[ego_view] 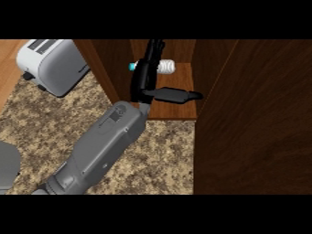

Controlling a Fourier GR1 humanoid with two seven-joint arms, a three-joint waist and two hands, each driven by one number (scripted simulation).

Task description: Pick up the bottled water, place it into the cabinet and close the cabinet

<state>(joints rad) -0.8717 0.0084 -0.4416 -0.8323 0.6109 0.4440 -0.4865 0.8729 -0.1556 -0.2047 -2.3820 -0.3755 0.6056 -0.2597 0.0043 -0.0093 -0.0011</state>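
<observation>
Left robot hand point(145, 84): open, fingers straight, thumb spread rightward, inside cabinet point(104, 59). Bottled water point(167, 67): lying on shelf point(178, 109), crossed by fingers. Open door point(266, 128) right; toaster point(53, 64) left on table point(162, 155).

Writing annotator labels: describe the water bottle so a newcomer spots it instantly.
Find the open dark-wood cabinet right of the white toaster. On its shelf, partly hidden under the black hand, lies the bottled water. It is the only white object inside, with a cyan cap at its left end.
</observation>
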